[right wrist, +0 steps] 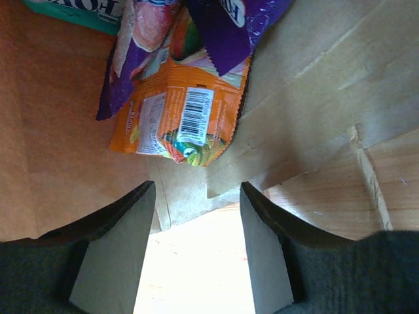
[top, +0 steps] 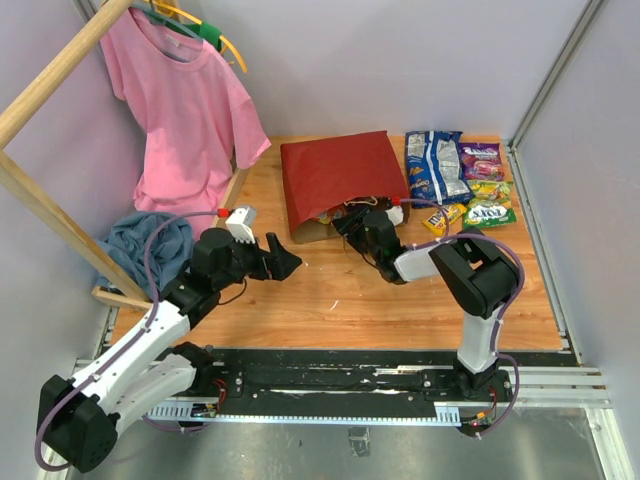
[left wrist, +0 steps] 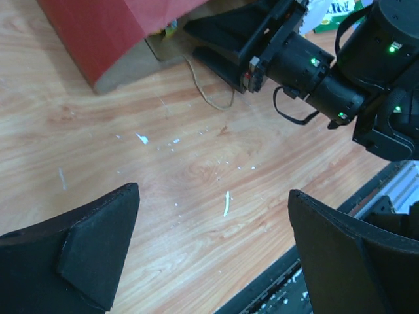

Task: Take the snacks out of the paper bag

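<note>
The red paper bag (top: 335, 180) lies on its side on the wooden table, its mouth facing me. My right gripper (top: 352, 222) reaches into that mouth. In the right wrist view its jaws (right wrist: 196, 196) stand partly open with nothing between them, just short of an orange packet (right wrist: 177, 118). A purple packet (right wrist: 222, 26) and a teal one (right wrist: 72, 10) lie deeper on the brown inside. Several snacks lie right of the bag: a blue-white cookie bag (top: 436, 165), a purple bag (top: 481, 155), a yellow pack (top: 443, 217). My left gripper (top: 280, 258) hovers wide open over bare wood (left wrist: 213, 196).
A pink shirt (top: 185, 100) hangs on a wooden rack at the back left, with a blue cloth heap (top: 145, 245) under it. The bag's thin handle (left wrist: 209, 98) trails on the wood by its mouth. Grey walls close in the table on both sides.
</note>
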